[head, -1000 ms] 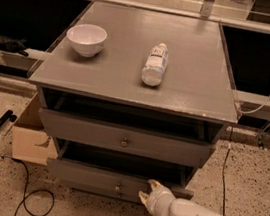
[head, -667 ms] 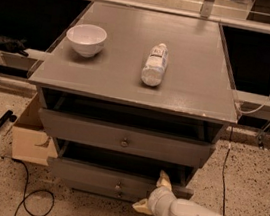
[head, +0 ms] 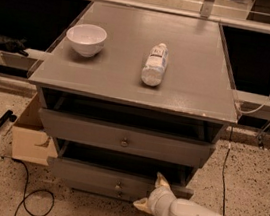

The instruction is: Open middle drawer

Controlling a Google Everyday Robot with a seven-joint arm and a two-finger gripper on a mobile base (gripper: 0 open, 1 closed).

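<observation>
Middle drawer (head: 89, 175) sits second tier down in the cabinet (head: 193, 88), front pulled partly out, small round knob (head: 118, 185) at centre. Top drawer (head: 91, 131) above it also stands ajar. Gripper (head: 150, 192) is low, in front of the middle drawer's right part, right of the knob; fingers spread apart, one pointing up at the drawer's top edge, one pointing left, nothing between them. On the cabinet top: white bowl (head: 86, 39) left, bottle (head: 155, 64) on its side at centre. Cardboard box (head: 29, 137) on the floor at left.
</observation>
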